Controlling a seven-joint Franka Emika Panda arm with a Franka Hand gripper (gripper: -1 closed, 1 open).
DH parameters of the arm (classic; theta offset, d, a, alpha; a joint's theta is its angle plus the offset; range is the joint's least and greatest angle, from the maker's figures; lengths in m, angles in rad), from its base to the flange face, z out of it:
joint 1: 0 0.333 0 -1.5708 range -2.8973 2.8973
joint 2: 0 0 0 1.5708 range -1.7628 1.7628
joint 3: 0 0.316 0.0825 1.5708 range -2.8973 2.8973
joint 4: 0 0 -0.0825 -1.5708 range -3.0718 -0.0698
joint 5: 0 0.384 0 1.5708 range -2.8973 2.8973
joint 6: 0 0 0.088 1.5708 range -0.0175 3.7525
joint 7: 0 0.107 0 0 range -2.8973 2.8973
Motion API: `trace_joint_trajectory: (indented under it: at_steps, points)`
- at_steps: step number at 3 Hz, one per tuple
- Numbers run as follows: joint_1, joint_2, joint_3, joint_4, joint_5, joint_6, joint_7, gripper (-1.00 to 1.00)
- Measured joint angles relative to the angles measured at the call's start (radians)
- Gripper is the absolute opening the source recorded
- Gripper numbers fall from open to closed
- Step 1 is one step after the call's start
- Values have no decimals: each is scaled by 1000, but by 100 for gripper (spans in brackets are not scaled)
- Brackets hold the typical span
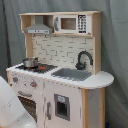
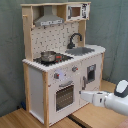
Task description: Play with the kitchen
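The kitchen [image 2: 62, 60] oven door [image 2: 64, 95] faces the nearby, empty-looking gripper [image 2: 84, 96].
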Motion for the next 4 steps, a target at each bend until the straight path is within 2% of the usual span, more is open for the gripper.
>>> trace_joint_trajectory:
  at_steps: [2,4]
  points:
    - [8,133,-14,-122,-102,-88,36,100]
    - [7,236,-62,-218,-215,-166,47,100]
